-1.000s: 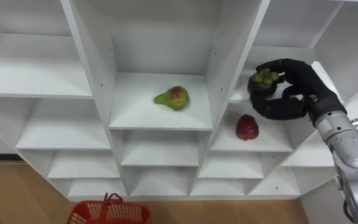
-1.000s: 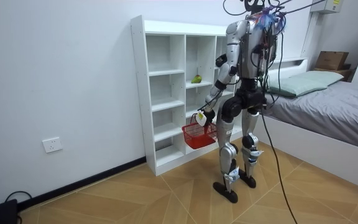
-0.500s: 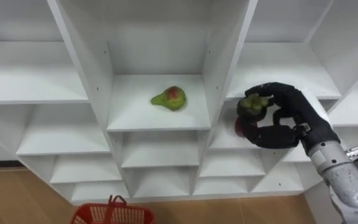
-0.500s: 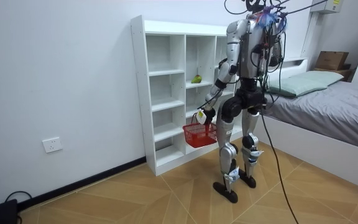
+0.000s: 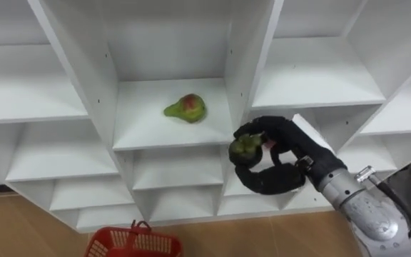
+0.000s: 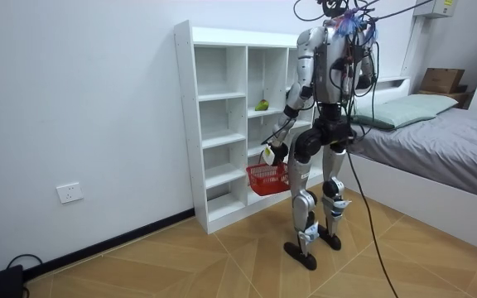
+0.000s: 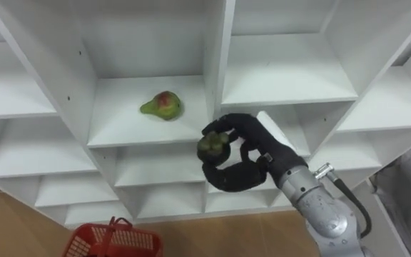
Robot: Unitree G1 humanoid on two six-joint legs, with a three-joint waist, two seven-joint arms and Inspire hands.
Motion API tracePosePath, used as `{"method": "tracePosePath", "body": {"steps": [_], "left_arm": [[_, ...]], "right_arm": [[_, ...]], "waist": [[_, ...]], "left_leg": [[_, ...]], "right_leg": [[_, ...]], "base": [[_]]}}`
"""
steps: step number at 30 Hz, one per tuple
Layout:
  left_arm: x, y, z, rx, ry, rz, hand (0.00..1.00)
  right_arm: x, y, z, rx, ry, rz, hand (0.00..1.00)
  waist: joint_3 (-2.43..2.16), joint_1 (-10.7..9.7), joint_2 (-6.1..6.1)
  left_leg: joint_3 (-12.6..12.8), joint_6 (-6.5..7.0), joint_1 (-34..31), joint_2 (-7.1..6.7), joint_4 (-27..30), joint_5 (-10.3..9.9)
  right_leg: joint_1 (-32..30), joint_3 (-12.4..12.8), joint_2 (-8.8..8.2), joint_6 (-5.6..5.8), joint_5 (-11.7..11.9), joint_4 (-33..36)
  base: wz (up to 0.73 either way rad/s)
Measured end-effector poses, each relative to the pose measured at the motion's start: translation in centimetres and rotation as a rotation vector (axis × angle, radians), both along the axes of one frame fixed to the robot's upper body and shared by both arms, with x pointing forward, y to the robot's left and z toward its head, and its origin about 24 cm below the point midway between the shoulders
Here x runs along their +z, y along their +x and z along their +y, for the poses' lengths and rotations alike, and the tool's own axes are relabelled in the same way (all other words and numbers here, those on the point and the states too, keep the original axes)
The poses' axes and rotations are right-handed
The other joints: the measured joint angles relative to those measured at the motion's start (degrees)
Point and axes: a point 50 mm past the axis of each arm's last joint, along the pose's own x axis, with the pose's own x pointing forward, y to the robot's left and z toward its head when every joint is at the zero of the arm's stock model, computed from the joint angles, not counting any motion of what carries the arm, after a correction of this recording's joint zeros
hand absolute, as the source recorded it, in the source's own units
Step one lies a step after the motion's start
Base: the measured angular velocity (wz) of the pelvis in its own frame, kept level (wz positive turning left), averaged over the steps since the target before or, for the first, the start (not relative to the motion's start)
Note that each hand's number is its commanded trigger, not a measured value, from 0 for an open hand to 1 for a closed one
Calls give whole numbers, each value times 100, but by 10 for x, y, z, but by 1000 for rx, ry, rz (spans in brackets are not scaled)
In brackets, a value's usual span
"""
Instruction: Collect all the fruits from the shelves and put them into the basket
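Observation:
My right hand is shut on a small dark fruit with a green top. It holds the fruit in front of the white closet, just outside the upright between the middle and right columns. A green pear with a red blush lies on the middle shelf, up and to the left of that hand. In the room view my left hand hangs low at the closet's front, curled round the handle of a red basket.
I stand facing the closet on a wooden floor. A bed lies at the room view's right, behind me. The other closet compartments in view are bare white shelves.
My right hand has drawn the dark fruit out of the right compartment, down and to the left. It now covers the red fruit seen on the shelf before. The view has shifted a little.

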Motion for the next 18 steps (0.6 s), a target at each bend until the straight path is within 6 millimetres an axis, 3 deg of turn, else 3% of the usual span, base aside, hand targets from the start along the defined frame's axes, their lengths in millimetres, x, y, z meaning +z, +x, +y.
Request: {"method": "tracePosePath", "body": {"steps": [7, 12, 18], "left_arm": [[1, 6, -3, -23, -4, -13, 100], [3, 15, -7, -58, -4, -41, 100], [6, 25, -8, -81, -16, -72, 100]], "right_arm": [[-5, -3, 9, 38, 0, 26, 100], [-22, -11, 16, 82, 1, 107, 100], [-39, -5, 14, 59, -112, 138, 100]], "waist": [[20, 32, 37], [37, 107, 82], [68, 143, 143]], "left_leg": [[2, 0, -84, 2, 21, 0], [-27, 0, -202, 3, 37, 0], [-117, 4, -600, 5, 254, 2]], "right_leg": [[-61, -39, -2, -3, 3, -2], [-136, -144, -20, -4, 4, -3], [-462, -226, -50, -23, 24, 119]], "base": [[1], [7], [8]]}}
